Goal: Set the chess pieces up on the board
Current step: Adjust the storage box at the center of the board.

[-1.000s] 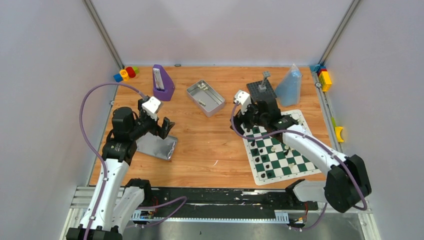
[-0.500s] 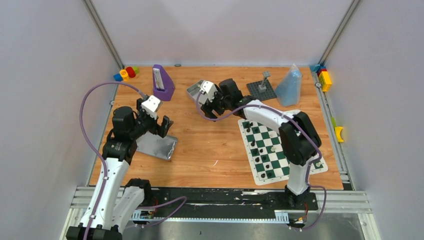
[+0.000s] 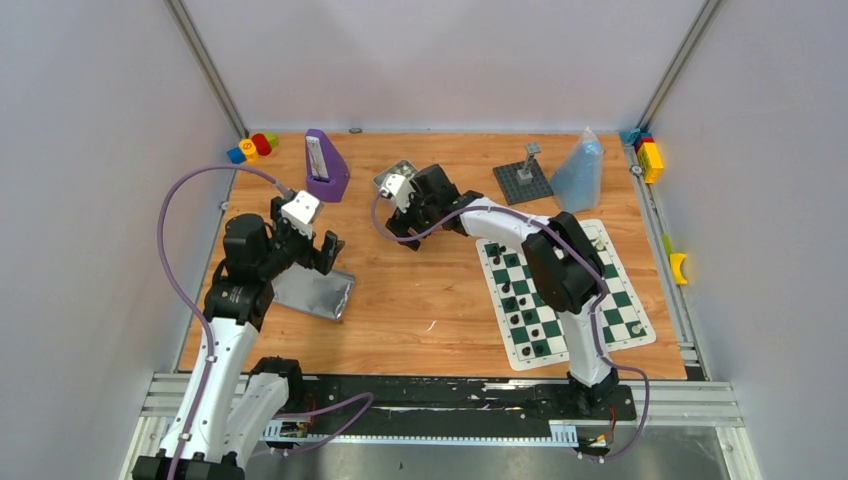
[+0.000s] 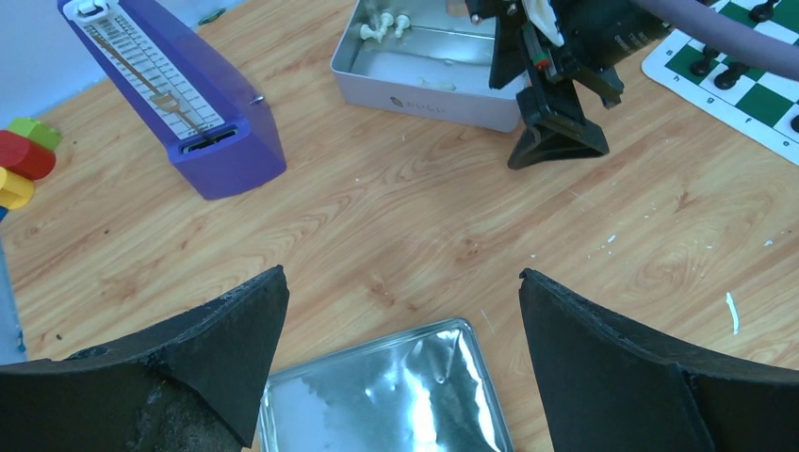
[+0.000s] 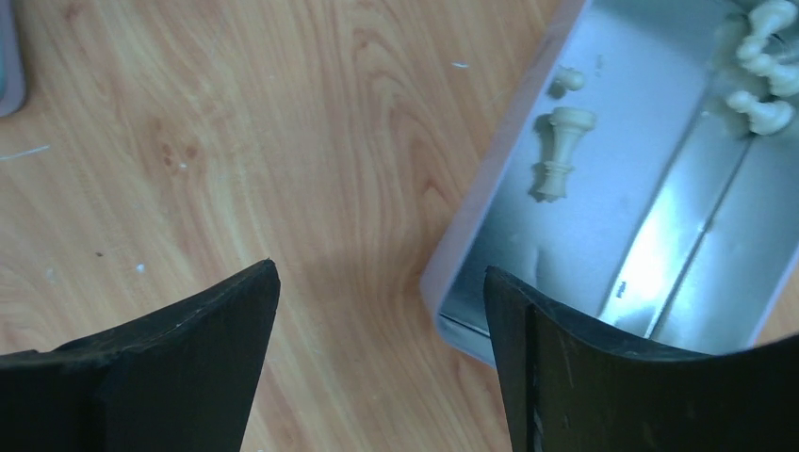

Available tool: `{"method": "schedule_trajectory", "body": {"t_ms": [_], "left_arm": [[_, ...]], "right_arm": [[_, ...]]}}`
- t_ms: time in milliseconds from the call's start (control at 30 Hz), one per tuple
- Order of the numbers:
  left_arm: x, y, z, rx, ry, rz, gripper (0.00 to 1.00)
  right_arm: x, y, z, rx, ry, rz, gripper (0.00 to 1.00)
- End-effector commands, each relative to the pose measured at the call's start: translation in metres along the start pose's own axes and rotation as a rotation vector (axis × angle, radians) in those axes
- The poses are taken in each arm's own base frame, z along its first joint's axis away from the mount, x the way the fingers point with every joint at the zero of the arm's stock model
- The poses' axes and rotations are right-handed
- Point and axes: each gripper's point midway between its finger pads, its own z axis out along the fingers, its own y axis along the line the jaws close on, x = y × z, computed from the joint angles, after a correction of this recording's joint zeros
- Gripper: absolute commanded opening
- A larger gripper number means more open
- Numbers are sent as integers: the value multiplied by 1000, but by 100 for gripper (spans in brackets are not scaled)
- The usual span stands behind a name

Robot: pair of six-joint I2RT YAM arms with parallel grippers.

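The green-and-white board (image 3: 622,300) lies at the right, and its corner (image 4: 744,85) shows in the left wrist view. Several black chess pieces (image 3: 510,300) stand on its left squares. White chess pieces (image 5: 558,151) lie in the open silver tin (image 5: 641,188), with a cluster (image 5: 763,56) at its far end. My right gripper (image 5: 381,267) is open and holds nothing. It hovers over the tin's near-left corner, one finger above the wood, the other above the tin. It also shows as the right gripper (image 3: 400,232) beside the tin (image 3: 400,180). My left gripper (image 4: 400,275) is open over the tin's lid (image 4: 386,395).
A purple metronome (image 3: 325,165) stands at the back left with coloured blocks (image 3: 252,147) to its left. A dark studded plate with a post (image 3: 523,180) and a blue bag (image 3: 578,172) sit behind the board. More blocks (image 3: 650,155) lie at the right rail.
My right arm has swung left from the board's far edge to the tin, jaws still open. The left arm has not moved.
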Motion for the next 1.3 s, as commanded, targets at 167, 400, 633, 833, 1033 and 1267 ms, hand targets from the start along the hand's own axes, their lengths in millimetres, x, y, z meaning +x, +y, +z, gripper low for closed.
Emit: {"method": "schedule_trajectory", "body": {"t_ms": [167, 400, 633, 833, 1033, 1267], "left_arm": [[-15, 6, -6, -36, -57, 38, 100], [-22, 18, -13, -109, -62, 37, 100], [-29, 44, -24, -264, -65, 21, 100], [-30, 55, -29, -327, -66, 18, 100], [-29, 52, -28, -306, -68, 27, 100], [-25, 37, -21, -215, -67, 42, 100]], "right_arm": [[-10, 52, 3, -127, 24, 70, 80], [-24, 100, -5, -267, 22, 138, 80], [-60, 154, -25, -431, -28, 104, 83], [-79, 142, -38, -352, -65, 54, 86], [-72, 100, -80, -171, -75, 14, 87], [-22, 58, -143, 20, -30, -19, 85]]}}
